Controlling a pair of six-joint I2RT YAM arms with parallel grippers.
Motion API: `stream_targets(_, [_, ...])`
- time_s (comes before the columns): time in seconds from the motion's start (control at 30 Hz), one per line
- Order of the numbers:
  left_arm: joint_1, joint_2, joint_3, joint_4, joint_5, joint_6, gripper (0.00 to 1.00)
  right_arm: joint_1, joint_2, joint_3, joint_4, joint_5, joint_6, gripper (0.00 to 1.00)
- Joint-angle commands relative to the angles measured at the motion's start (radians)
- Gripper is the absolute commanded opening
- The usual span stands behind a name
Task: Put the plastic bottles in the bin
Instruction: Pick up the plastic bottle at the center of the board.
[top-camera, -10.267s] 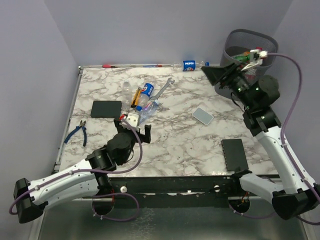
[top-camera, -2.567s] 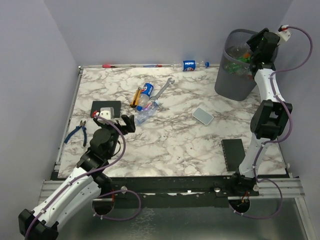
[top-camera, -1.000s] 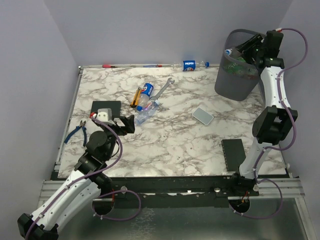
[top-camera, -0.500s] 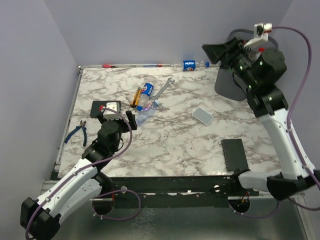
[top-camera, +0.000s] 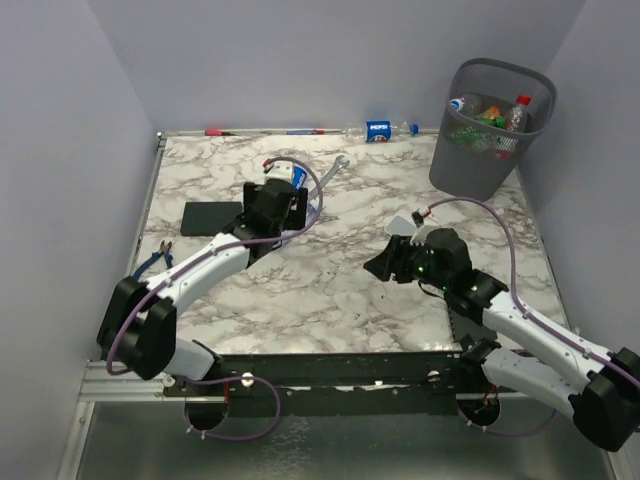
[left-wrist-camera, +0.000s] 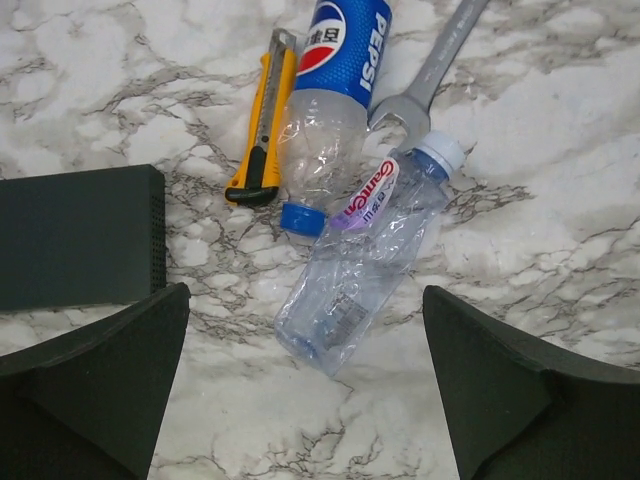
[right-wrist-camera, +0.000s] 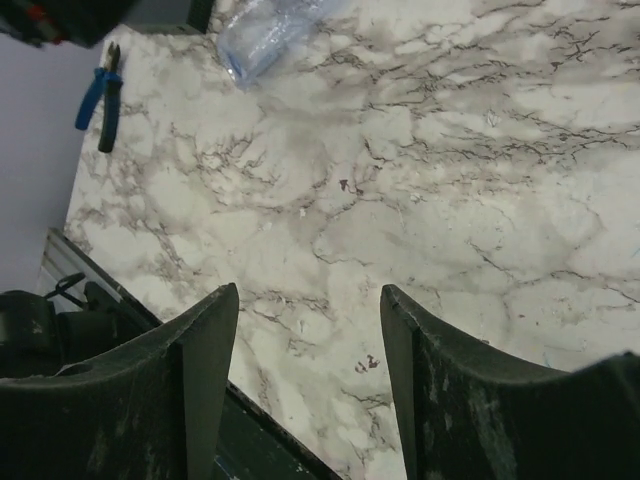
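In the left wrist view a blue-labelled Pepsi bottle (left-wrist-camera: 335, 95) and a crushed clear bottle (left-wrist-camera: 365, 255) with a white cap lie side by side on the marble table. My left gripper (left-wrist-camera: 310, 400) hangs open and empty just above and short of them. In the top view it (top-camera: 288, 205) covers most of both. Another Pepsi bottle (top-camera: 380, 129) lies at the back edge. The wire-mesh bin (top-camera: 478, 165) stands at the back right with several bottles (top-camera: 488, 115) inside. My right gripper (top-camera: 380, 265) is open and empty, low over the table's middle (right-wrist-camera: 310, 340).
A yellow utility knife (left-wrist-camera: 262, 120) and a silver wrench (left-wrist-camera: 432, 70) lie against the bottles. A black block (left-wrist-camera: 80, 235) is to their left. Blue pliers (top-camera: 155, 262) lie at the left edge. A black spiral notebook sits under my right arm.
My left arm has reached forward, its gripper now over the two bottles. My right arm has swung down from the bin to the table's middle, gripper empty.
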Motion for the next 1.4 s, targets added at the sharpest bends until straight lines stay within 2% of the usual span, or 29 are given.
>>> stream_targets(0.0, [0.001,0.198,0.139,-0.212,0.051,0.143,0.99,0.006,-0.156,-0.049,0.027,0.042,0.026,0.63])
stream_targets(0.17, [0.012,0.301,0.181,-0.250,0.076,0.153,0.99,0.006,-0.237,-0.100,-0.035,0.060,0.017,0.64])
stream_targets(0.33, [0.012,0.389,0.218,-0.294,0.071,0.180,0.99,0.006,-0.250,-0.116,-0.054,0.043,0.023,0.65])
stream_targets(0.77, [0.012,0.538,0.262,-0.274,0.084,0.158,0.97,0.007,-0.291,-0.092,-0.094,0.049,0.032,0.65])
stream_targets(0.93, [0.013,0.509,0.213,-0.232,0.112,0.140,0.87,0.007,-0.312,-0.085,-0.113,0.050,0.044,0.65])
stream_targets(1.17, [0.030,0.488,0.155,-0.199,0.170,0.104,0.54,0.007,-0.311,-0.067,-0.120,0.041,0.062,0.65])
stream_targets(1.37, [0.030,0.399,0.095,-0.180,0.185,0.065,0.41,0.006,-0.313,-0.046,-0.149,0.047,0.064,0.65])
